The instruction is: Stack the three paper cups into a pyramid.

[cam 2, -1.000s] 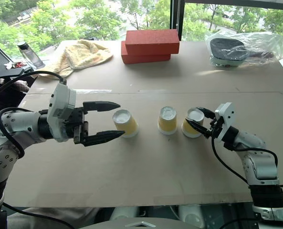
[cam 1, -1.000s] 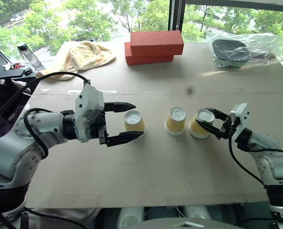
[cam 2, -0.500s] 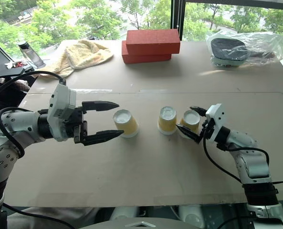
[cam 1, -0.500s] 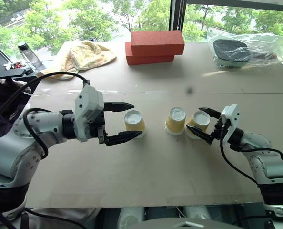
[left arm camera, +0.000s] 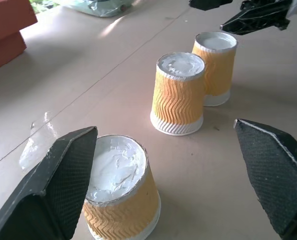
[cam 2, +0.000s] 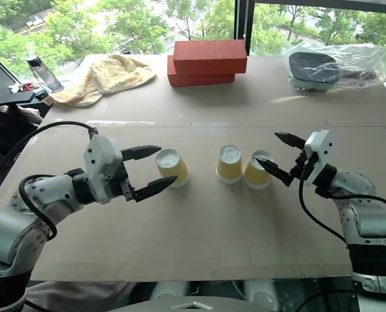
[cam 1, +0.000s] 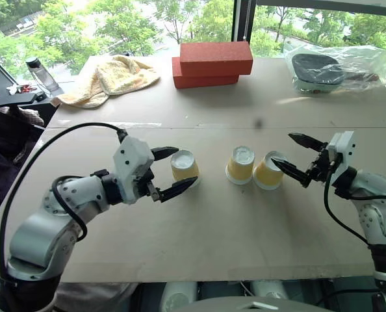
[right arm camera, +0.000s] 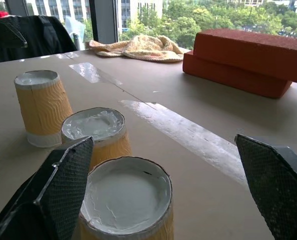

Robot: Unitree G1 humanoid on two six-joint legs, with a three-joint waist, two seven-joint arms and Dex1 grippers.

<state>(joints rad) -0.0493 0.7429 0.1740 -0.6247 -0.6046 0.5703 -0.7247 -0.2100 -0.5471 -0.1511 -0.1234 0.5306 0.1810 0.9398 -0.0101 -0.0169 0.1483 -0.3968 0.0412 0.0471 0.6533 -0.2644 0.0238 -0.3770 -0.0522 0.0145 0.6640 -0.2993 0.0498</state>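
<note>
Left eye view: left gripper (cam 1: 170, 172) jaws apart, flanking the upside-down left cup (cam 1: 184, 166); right gripper (cam 1: 298, 158) agape beside the right cup (cam 1: 268, 171), which touches the middle cup (cam 1: 240, 164).
Left wrist view: the nearest cup (left arm camera: 119, 192) stands upside down between the fingers (left arm camera: 56, 187).

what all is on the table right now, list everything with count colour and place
paper cups: three, yellow-orange with white bases up, upside down in a row mid-table; the two on the right close together, the left one apart
bricks: two, red, stacked at the far edge
towel: one, pale yellow, crumpled at the far left
plastic bag: one, clear, holding something dark, far right corner
bottle: one, clear with dark cap, beyond the table's left edge
table: one, tan
left pincer: black fingers open, either side of the left cup
right pincer: black fingers open, beside the rightmost cup
</note>
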